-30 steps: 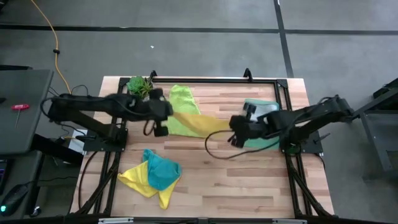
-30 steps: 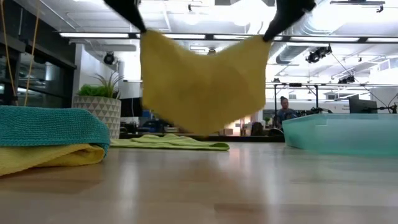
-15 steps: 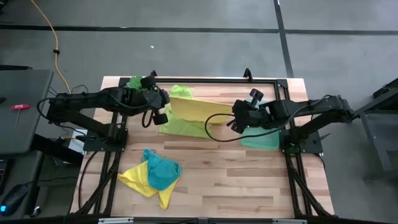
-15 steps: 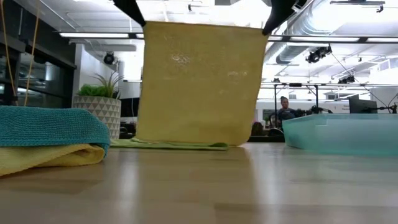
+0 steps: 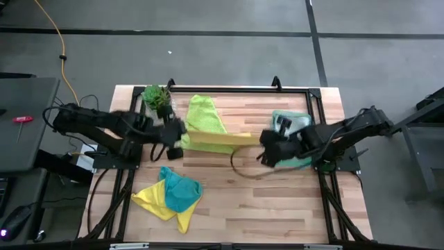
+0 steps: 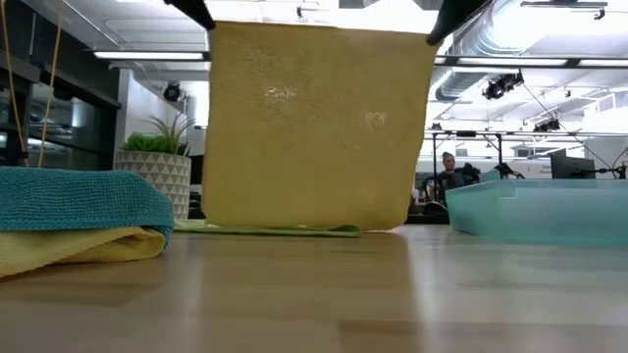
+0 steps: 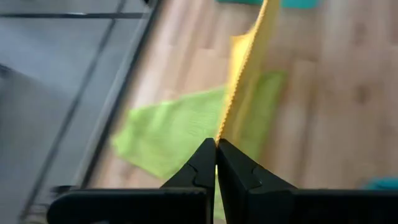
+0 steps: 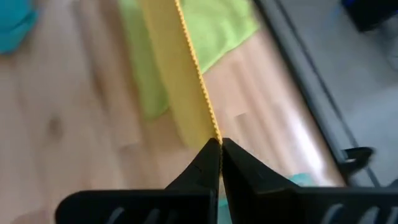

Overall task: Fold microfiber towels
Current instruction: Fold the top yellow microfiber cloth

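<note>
low view, hanging yellow towel (image 6: 314, 127) hides room, pincers cropped above

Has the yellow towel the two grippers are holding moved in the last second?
Yes. The yellow towel now hangs flat and taut instead of sagging, its lower edge reaching down to the lime green towel lying behind it.

I count four towels on view: one yellow towel (image 5: 216, 138) hanging stretched above the table, one lime green towel (image 5: 202, 113) lying flat, and a teal towel (image 5: 182, 192) heaped on a second yellow one (image 5: 151, 199). There is one translucent green tray (image 6: 549, 211), one potted plant (image 5: 156, 96), and two robot arms.
</note>
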Robot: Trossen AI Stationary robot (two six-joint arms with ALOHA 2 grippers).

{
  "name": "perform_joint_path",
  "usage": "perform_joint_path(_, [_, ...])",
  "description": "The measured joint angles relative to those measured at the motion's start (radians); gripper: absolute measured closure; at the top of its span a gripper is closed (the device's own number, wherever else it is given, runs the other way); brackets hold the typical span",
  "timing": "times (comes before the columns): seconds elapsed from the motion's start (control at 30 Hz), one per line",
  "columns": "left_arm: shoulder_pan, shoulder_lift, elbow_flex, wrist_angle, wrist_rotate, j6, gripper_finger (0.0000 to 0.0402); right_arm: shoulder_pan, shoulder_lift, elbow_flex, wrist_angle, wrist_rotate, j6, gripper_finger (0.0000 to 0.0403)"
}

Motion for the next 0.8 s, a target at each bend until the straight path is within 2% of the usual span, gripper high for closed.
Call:
perform_joint_path(0.2, [-0.197, 0.001, -0.187, 0.079, 0.009, -0.222, 0.0401, 0.133, 0.128, 0.0, 0.002, -0.051, 0.136, 0.0403])
perform_joint_path(0.33, [-0.309, 0.001, -0.339, 0.233, 0.004, -0.356, 0.0401, 0.208, 0.234, 0.0, 0.034, -0.108, 0.218, 0.0403])
perform_joint_path(0.47, [-0.402, 0.001, -0.45, 0.403, 0.004, -0.463, 0.0401, 0.266, 0.35, 0.0, 0.09, -0.208, 0.274, 0.0403])
perform_joint_path(0.63, [-0.482, 0.01, -0.521, 0.572, 0.008, -0.547, 0.0401, 0.33, 0.453, 0.001, 0.208, -0.337, 0.302, 0.0403])
perform_joint_path(0.8, [-0.537, 0.08, -0.528, 0.656, 0.02, -0.608, 0.0401, 0.365, 0.484, 0.001, 0.271, -0.4, 0.325, 0.0403])
